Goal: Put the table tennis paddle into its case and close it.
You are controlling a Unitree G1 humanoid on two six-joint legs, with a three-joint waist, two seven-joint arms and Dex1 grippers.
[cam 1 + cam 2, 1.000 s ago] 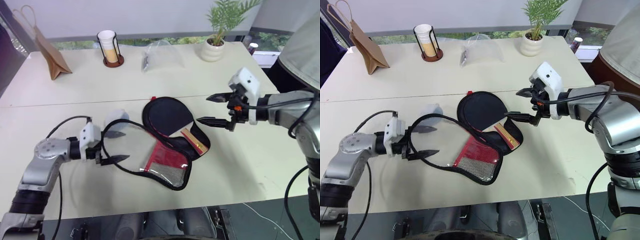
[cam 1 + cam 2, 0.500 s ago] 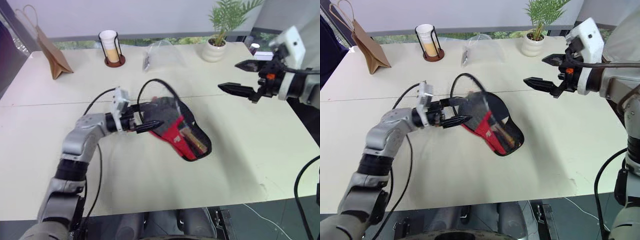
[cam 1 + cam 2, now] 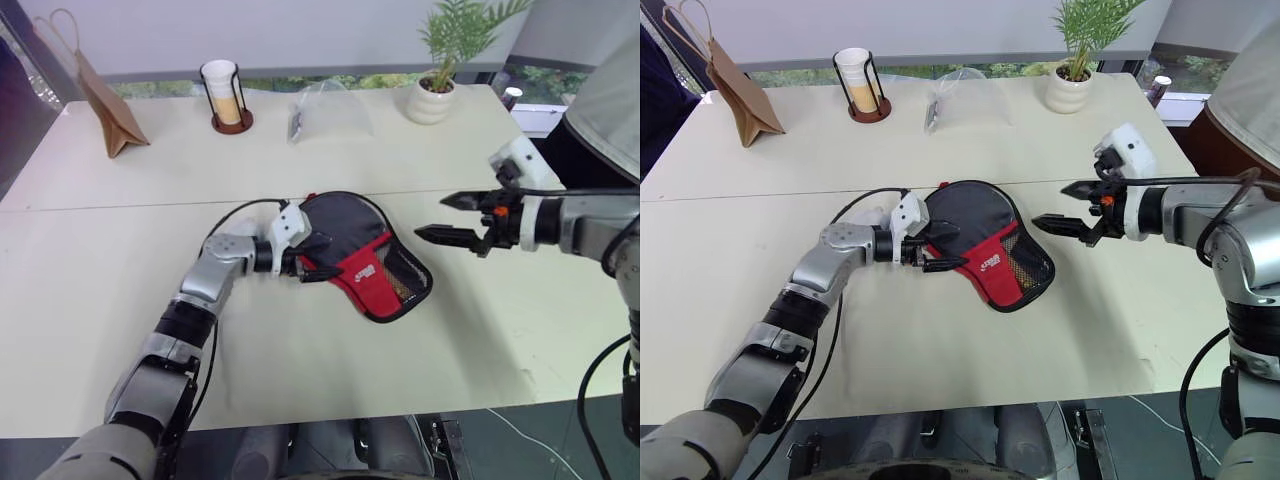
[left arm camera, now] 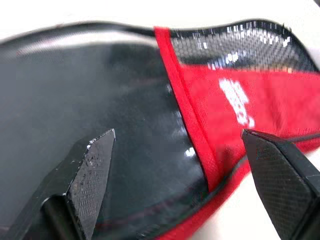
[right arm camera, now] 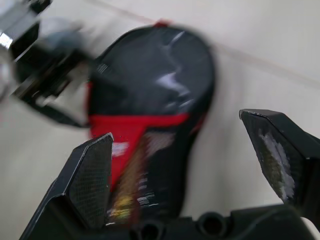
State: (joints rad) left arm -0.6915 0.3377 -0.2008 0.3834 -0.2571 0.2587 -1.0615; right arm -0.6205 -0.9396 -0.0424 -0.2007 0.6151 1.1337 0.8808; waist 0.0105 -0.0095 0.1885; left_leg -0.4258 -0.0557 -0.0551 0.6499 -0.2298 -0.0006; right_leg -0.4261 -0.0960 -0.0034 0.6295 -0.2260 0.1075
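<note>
Meanwhile the case (image 3: pixel 365 255) lay flap-down mid-table (image 3: pixel 300 150), seemingly covering the paddle; the left gripper (image 3: pixel 315 254) stood spread at its edge, the right gripper (image 3: pixel 448 217) spread nearby, both empty.

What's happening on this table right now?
A humanoid robot is packing a table tennis paddle into its case, which lies on the table with its flap folded over; the paddle's handle shows through the mesh pocket. The left gripper sits open at the case's edge, holding nothing. The right gripper hovers open on the case's other side, apart from it. Whether the zipper is shut cannot be seen.
</note>
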